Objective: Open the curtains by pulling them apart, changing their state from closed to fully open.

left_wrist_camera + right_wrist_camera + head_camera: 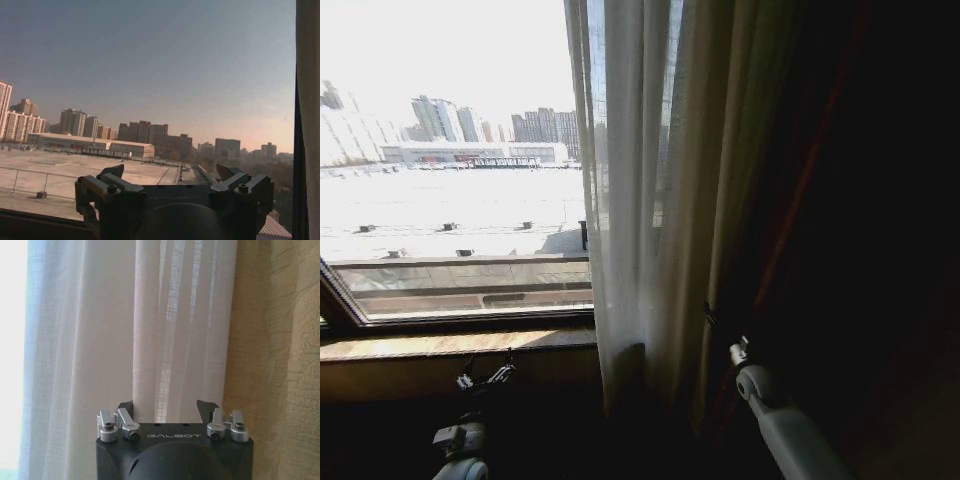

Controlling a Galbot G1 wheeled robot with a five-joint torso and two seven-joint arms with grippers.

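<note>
The sheer white curtains [630,200] hang bunched in pleats right of the bare window pane, and their right folds look cream-beige. My right gripper [713,316] is low against those folds. In the right wrist view it [165,410] is open, with one white pleat [180,330] standing between its spread fingers. My left gripper [485,378] is low in front of the sill, away from the fabric. In the left wrist view it [170,172] is open and holds nothing, facing the glass, with a curtain edge [307,100] off to one side.
A wooden window sill [450,343] runs under the glass, with the dark window frame [342,290] at its left. A beige patterned drape [280,340] hangs beside the sheer panel. Right of the curtains the wall [880,250] lies in deep shadow.
</note>
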